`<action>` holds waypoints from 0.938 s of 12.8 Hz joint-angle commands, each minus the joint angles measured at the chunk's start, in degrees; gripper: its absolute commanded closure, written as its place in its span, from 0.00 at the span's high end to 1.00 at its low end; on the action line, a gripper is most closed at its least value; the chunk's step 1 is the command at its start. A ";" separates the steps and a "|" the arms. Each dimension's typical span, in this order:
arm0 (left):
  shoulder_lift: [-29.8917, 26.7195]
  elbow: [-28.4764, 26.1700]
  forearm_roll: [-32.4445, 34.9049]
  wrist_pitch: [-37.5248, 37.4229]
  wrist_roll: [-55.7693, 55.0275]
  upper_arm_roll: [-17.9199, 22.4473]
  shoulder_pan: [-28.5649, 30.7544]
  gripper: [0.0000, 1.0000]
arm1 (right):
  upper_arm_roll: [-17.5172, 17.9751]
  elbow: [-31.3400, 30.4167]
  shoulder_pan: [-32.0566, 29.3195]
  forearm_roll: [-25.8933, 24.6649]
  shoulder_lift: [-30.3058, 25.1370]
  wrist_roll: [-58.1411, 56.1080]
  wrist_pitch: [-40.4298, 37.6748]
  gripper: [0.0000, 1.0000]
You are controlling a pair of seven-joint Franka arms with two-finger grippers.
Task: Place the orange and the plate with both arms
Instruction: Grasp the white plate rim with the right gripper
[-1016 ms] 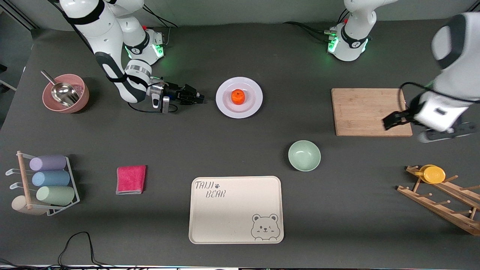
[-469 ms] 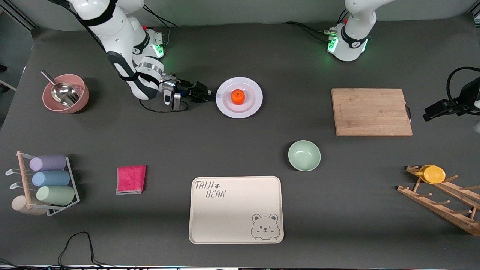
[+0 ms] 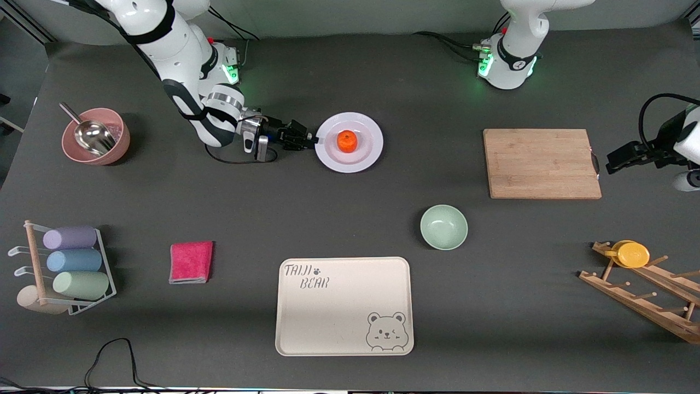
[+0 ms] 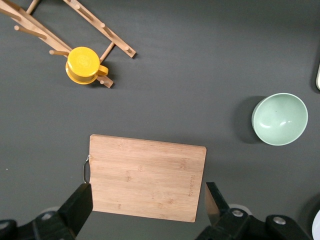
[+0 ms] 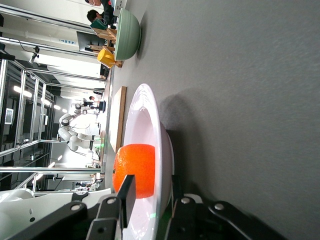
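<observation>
The orange (image 3: 346,140) sits in the middle of the pale plate (image 3: 367,143) on the table, between the two arm bases. My right gripper (image 3: 313,141) is low at the plate's rim on the side toward the right arm's end. In the right wrist view its jaws (image 5: 150,192) are open and straddle the plate's rim (image 5: 150,130), one finger over it beside the orange (image 5: 135,170), one under it. My left gripper (image 3: 611,163) is open and empty, up in the air just off the cutting board's end; its wrist view (image 4: 147,210) looks down on the board.
A wooden cutting board (image 3: 541,163) lies toward the left arm's end. A mint-green bowl (image 3: 443,226) and a cream bear tray (image 3: 343,306) lie nearer the camera. A pink cloth (image 3: 191,261), a pink bowl with a scoop (image 3: 96,137), a cup rack (image 3: 65,268) and a yellow cup (image 3: 631,254) on a wooden rack stand around.
My right gripper has moved along the table to the plate's rim. My left gripper has swung off the cutting board toward the left arm's end of the table.
</observation>
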 commanded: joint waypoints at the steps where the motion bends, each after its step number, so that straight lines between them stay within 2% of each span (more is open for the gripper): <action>1: -2.04 -2.25 0.78 -0.78 0.47 4.45 -5.10 1.00 | 1.11 2.16 1.66 4.24 2.55 -3.73 0.61 0.30; 2: -2.65 -3.05 0.86 -0.51 0.47 4.45 -5.10 1.00 | 1.29 2.25 1.75 4.87 2.90 -4.10 0.61 0.22; 4: -2.83 -3.49 0.78 -0.33 0.56 4.36 -4.75 1.00 | 1.90 2.60 1.66 4.87 2.90 -4.19 0.61 0.00; 9: -2.66 -4.29 0.86 -2.18 0.39 4.18 -5.19 1.00 | 1.90 2.52 -0.61 4.70 1.85 -3.05 -0.18 0.00; 12: -2.66 -4.63 1.47 -1.74 0.56 3.92 -5.28 1.00 | 1.90 1.55 -2.73 2.08 -3.66 3.51 -0.18 0.00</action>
